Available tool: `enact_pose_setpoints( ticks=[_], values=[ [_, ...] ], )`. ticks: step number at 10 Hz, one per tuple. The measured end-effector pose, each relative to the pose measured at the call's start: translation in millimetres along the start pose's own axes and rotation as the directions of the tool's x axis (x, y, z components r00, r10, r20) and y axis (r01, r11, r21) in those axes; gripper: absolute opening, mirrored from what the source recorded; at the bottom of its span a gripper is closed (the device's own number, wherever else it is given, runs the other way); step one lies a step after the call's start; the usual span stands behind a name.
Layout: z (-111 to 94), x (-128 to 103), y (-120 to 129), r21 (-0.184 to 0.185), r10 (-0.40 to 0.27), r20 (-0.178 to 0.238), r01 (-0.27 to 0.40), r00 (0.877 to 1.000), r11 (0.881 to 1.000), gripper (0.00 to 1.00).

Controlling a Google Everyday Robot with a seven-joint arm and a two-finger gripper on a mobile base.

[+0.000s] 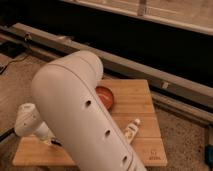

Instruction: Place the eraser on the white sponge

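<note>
Step in hand: judged as reach or carry over lower-left part of wooden table (135, 92). Cannot say which.
Gripper (44, 137) at lower left of frame, low over board edge; it stands part open; whether it holds anything, cannot tell.
Eraser: dark edge shows by gripper. White sponge: not visible — likely hidden behind arm (80, 115).
Next move calls for closing gripper on eraser.
Arm: smooth white shell, rounded, dotted with holes. Table: pale slatted wood. Orange bowl (106, 96) glossy, round. White bottle (131, 130) lying down, lower right.
</note>
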Motion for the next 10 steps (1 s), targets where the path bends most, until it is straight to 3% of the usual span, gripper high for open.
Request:
enact_pose_setpoints(
  ticks=[2,5,10],
  values=[
    [1.6,-2.7,-7.1,-0.058,0.004,-0.037,-0.006,0.999,0.998,0.65],
    [3.7,-4.3,-12.0,-0.115,0.004,-0.074,-0.013,0.997,0.993,0.65],
    [11.9,-1.2,-13.8,-0.144,-0.015,-0.105,0.000,0.994,0.990,0.65]
  ],
)
